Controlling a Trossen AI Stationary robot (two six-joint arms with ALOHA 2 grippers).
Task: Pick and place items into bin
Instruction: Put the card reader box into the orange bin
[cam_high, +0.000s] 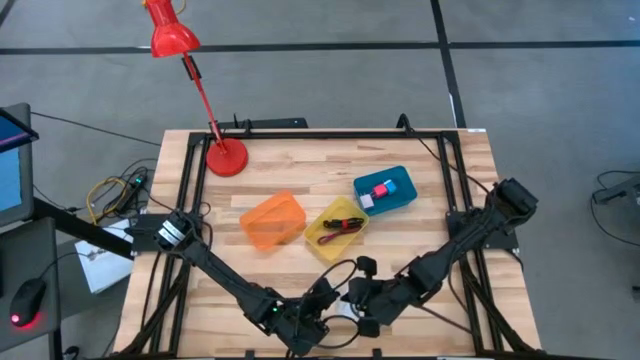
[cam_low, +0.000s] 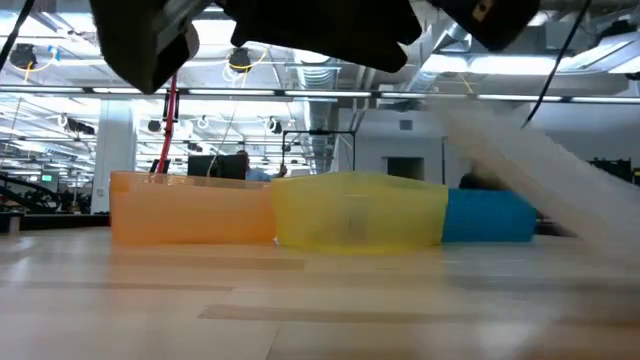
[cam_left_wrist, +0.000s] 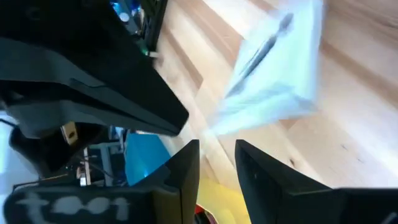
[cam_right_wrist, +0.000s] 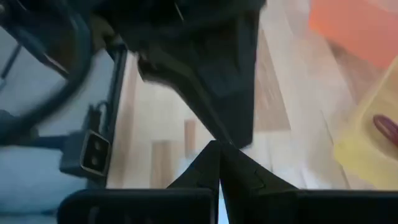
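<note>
Wooden slats of the desk (cam_high: 330, 185) carry three small bins in a row beyond the two arms: an orange bin (cam_high: 272, 220), a yellow bin (cam_high: 337, 226) just beside it and a blue bin (cam_high: 385, 190) on the yellow bin's far side, with a red lamp (cam_high: 226, 157) standing behind the orange bin. Pink and pale cubes (cam_high: 378, 192) already lie in the blue bin, and a black-and-red stick tool (cam_high: 343, 223) with a dark cord lies in the yellow bin; the orange bin looks empty. Both arms meet at the desk's near edge, in front of the yellow bin. A white card (cam_left_wrist: 273, 74) shows tilted, apparently lifted off the wood there; which gripper holds it cannot be told. Fingers of the left gripper (cam_left_wrist: 217, 163) stand slightly apart, while the right gripper (cam_right_wrist: 219, 163) is pressed together. Judging by this, most items are binned and the card is left to place
</note>
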